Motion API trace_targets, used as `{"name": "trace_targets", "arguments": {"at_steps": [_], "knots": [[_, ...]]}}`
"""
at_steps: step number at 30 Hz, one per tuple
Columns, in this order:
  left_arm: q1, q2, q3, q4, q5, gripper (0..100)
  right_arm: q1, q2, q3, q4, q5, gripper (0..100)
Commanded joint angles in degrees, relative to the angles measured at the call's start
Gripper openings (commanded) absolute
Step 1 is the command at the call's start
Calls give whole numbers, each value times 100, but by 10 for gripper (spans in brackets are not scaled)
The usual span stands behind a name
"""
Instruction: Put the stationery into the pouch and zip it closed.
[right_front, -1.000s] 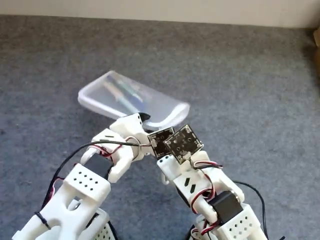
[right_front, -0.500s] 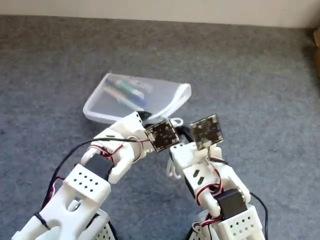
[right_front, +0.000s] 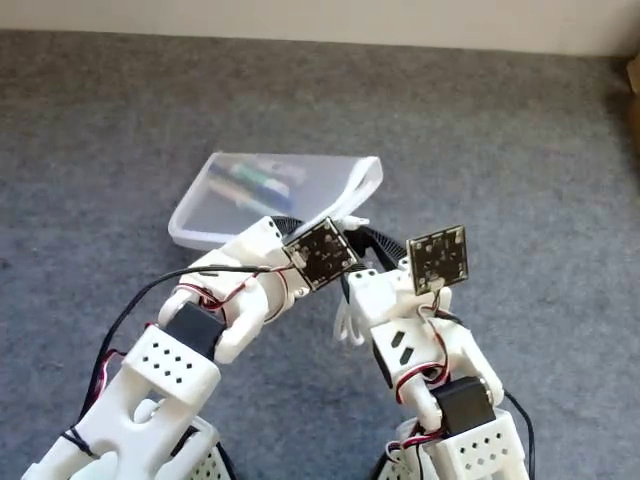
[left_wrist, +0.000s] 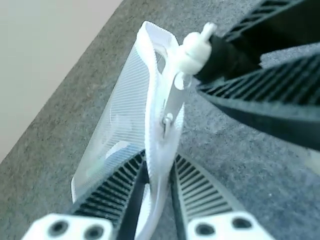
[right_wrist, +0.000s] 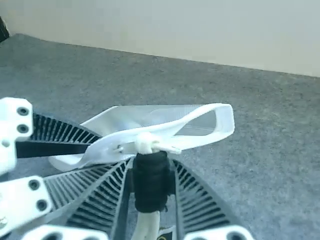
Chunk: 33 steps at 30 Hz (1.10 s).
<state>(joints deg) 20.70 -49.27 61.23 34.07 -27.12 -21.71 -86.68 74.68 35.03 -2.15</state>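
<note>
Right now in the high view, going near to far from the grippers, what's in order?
Order: left gripper pinching the pouch's edge and right gripper holding the zipper pull, about level → pouch, stationery inside → grey carpet → wall strip.

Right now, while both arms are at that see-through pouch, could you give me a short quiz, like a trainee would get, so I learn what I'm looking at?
1. True or false: the pouch lies flat with neither gripper touching it.
2. What is the right gripper shut on? A) a pen B) the zipper pull C) a cable
3. Fill in the gap: the pens are ___ the pouch.

Key
1. False: the left gripper pinches the pouch's edge, and that end is raised.
2. B
3. inside
</note>
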Motion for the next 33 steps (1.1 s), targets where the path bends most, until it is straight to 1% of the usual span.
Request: {"name": "trace_targets", "arguments": {"at_steps": [1,5,15,19,23,26,28,33], "knots": [[-207,-119,-242,352,105,5,611,-66,-84,-426,-62,5],[-224,-119,-242,352,105,5,857,-66,-84,-488,-62,5],[-224,-119,-242,360,114,4,875,-57,-75,-488,-62,5],[-224,-224,-224,360,316,4,884,-57,-75,-488,-53,5],[-207,-752,-224,747,316,4,989,-57,-40,-505,-62,5],[-207,-1130,-198,958,316,4,1033,-57,198,-892,-35,5],[-207,-1218,-189,1046,325,4,1033,-57,303,-1059,-35,5],[-207,-1253,-180,1064,475,4,1033,-57,338,-1077,-35,5]]}}
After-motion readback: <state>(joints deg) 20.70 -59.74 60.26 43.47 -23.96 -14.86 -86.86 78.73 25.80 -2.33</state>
